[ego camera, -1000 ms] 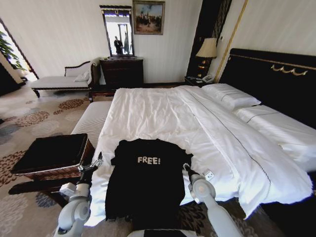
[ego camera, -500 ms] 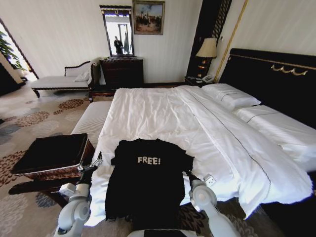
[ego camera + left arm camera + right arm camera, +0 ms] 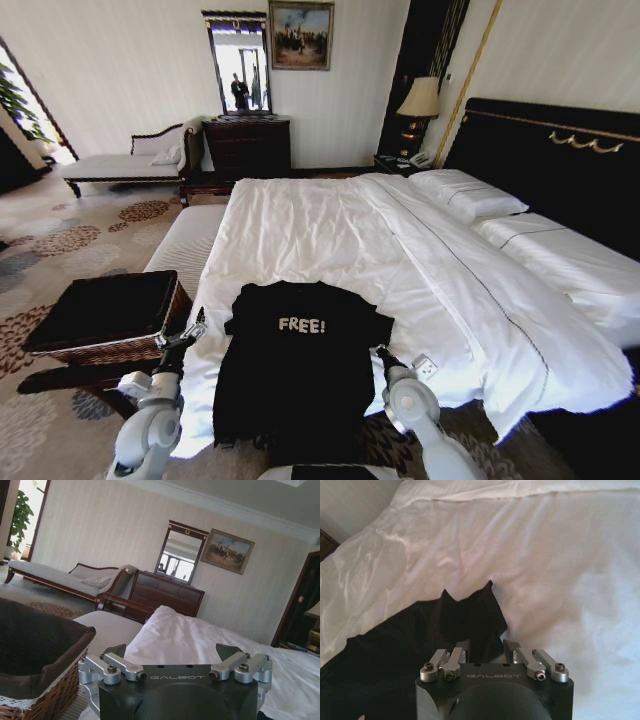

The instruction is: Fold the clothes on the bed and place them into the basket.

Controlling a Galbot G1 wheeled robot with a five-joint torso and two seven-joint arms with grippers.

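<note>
The black T-shirt with white "FREE!" lettering lies flat and unfolded at the foot of the bed, its hem hanging over the edge. My left gripper is open beside the shirt's left sleeve, between the shirt and the wicker basket. In the left wrist view that gripper has its jaws wide apart and holds nothing, with the basket close by. My right gripper sits at the shirt's right sleeve. In the right wrist view it is open, its fingers straddling the sleeve.
A pale striped bench runs along the bed's left side behind the basket. The black headboard and pillows are on the right. A chaise longue and a dark dresser stand by the far wall.
My right gripper has drawn slightly back and up along the shirt's right sleeve. The left arm and the shirt have hardly moved.
</note>
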